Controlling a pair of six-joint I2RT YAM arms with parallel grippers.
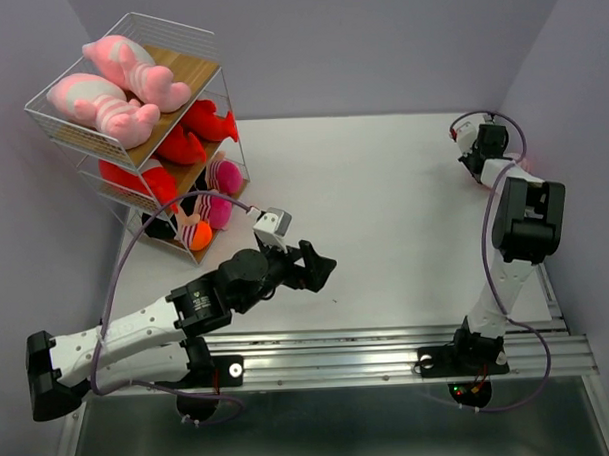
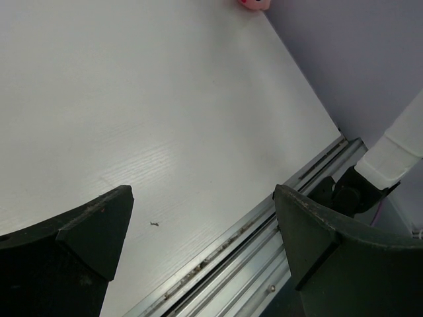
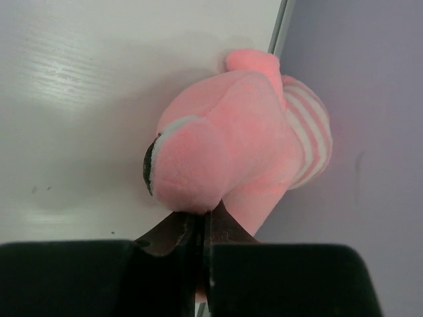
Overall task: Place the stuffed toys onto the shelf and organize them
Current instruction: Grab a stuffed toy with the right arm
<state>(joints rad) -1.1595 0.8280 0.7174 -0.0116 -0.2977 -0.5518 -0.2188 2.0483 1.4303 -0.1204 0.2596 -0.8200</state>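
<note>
A pink stuffed toy (image 3: 231,145) with a white-striped part lies at the table's far right edge against the wall; the top view shows only a sliver of it (image 1: 453,135). My right gripper (image 3: 203,214) is shut, its tips pinching the plush on the toy's underside. The shelf (image 1: 194,67) stands at the far left. Two pink striped toys (image 1: 105,105) lie on its top tier, red toys (image 1: 206,121) on the middle tier, and pink-striped dolls (image 1: 223,176) on the bottom one. My left gripper (image 1: 321,267) hovers open over the table's near middle, its jaws (image 2: 205,224) holding nothing.
A metal rail (image 1: 388,340) runs along the near table edge under both arm bases. The purple wall (image 3: 357,132) rises right behind the pink toy. A purple cable (image 1: 135,239) loops from the left arm in front of the shelf's bottom tier.
</note>
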